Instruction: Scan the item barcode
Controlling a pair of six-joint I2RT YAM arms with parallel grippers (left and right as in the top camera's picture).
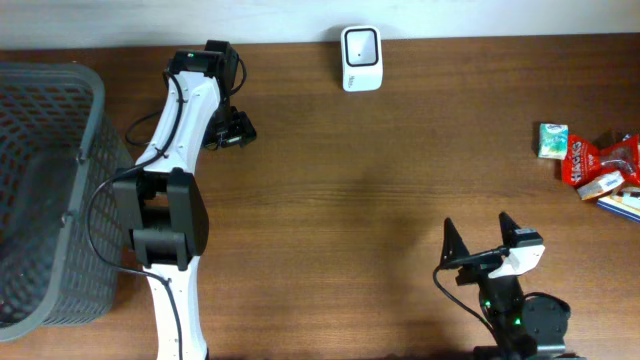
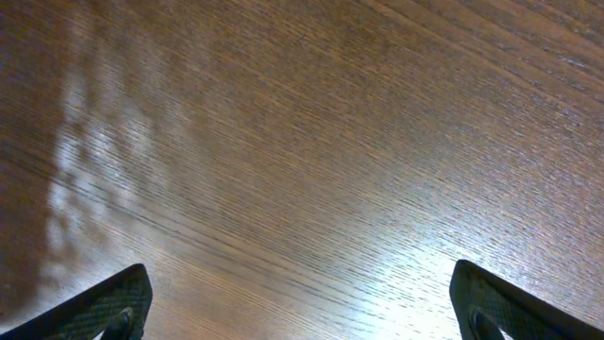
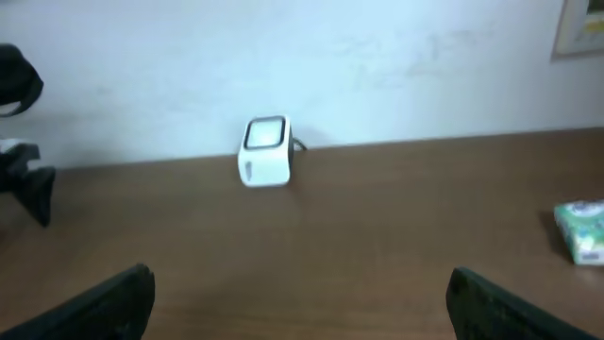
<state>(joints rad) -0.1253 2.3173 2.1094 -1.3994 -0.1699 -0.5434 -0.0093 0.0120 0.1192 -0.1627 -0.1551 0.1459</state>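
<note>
The white barcode scanner stands at the table's far edge, also in the right wrist view as the scanner against the wall. The items lie at the right edge: a green-and-white pack and red packets. My left gripper hangs at the back left, far from the items; its view shows the gripper open over bare wood. My right gripper is near the front edge, low and left of the items. In its own view the gripper is open and holds nothing.
A large grey mesh basket fills the left side beside the left arm. More packets lie at the right edge, partly cut off. The brown wooden table lies between the arms.
</note>
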